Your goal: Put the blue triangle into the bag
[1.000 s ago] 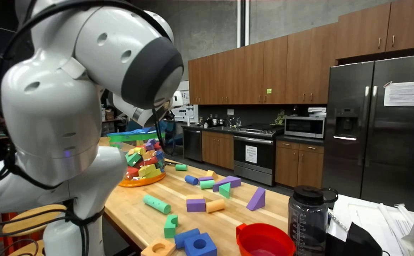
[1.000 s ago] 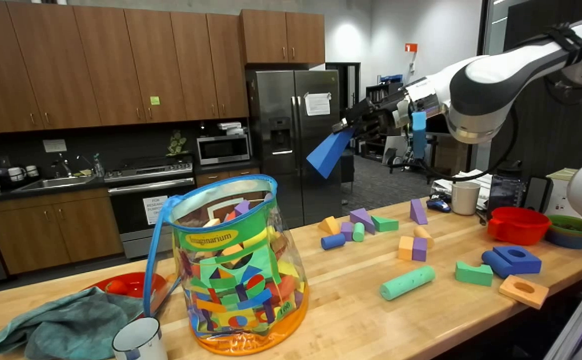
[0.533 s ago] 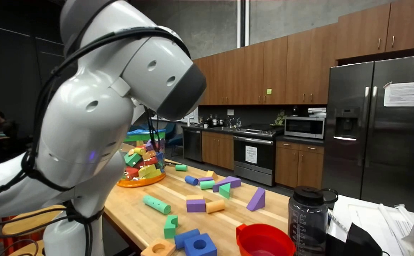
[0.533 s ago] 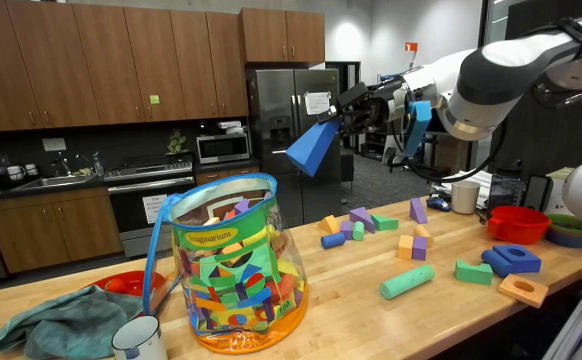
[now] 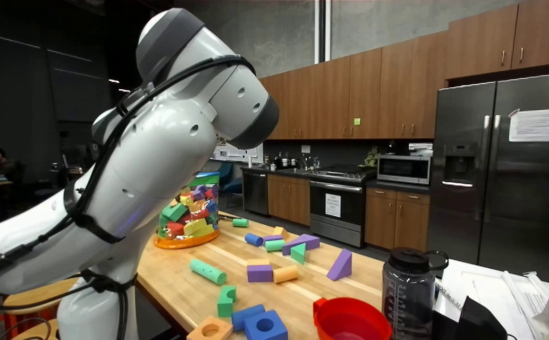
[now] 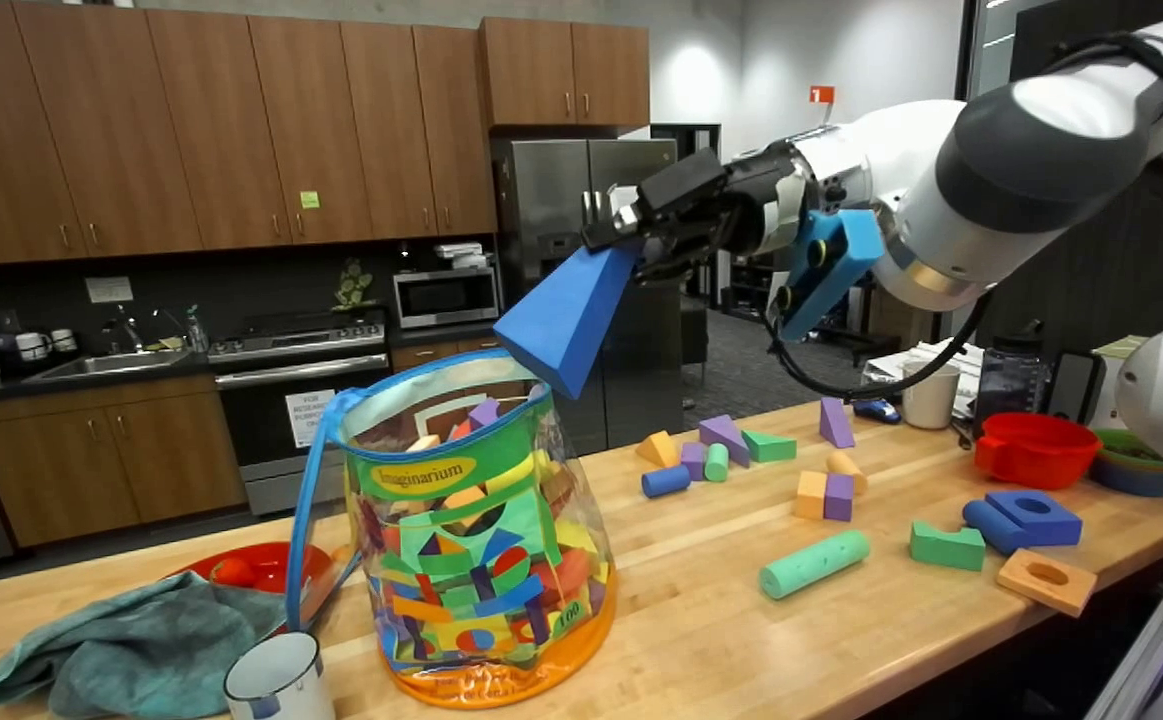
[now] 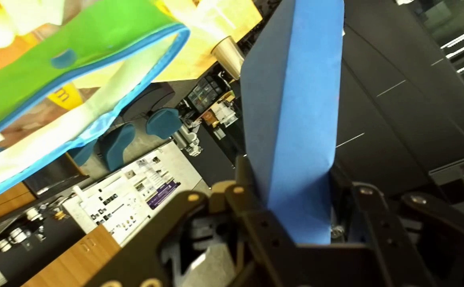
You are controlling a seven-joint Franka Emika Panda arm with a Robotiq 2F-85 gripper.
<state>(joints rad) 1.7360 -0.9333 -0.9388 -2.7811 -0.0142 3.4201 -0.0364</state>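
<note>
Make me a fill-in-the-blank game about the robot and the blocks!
1. The gripper holds a triangle block coloured ____.
2. On the bag, the yellow label reads ____.
3. The long cylinder lying loose on the table is ____.
4. The bag's base is ____.
Missing words: blue, Imaginarium, green, orange.

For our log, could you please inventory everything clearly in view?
Solid triangular block: 1, blue, in gripper
Clear bag of blocks: 1, green-banded, wooden worktop
Loose toy blocks: 16 visible, purple, green, blue, orange, worktop
Round bowls: 3 visible, red, green, blue, worktop
Crumpled cloth: 1, teal, near bag
Shallow dish: 1, red, near cloth
Mugs: 2, white, beige, worktop
Translucent bottle: 1, dark, near bowls
Papers: several, white, fridge and worktop
Cupboards, appliances: several, brown, grey, background
Gripper: 1, black, around block
Arm: 1, white-grey, above worktop
</note>
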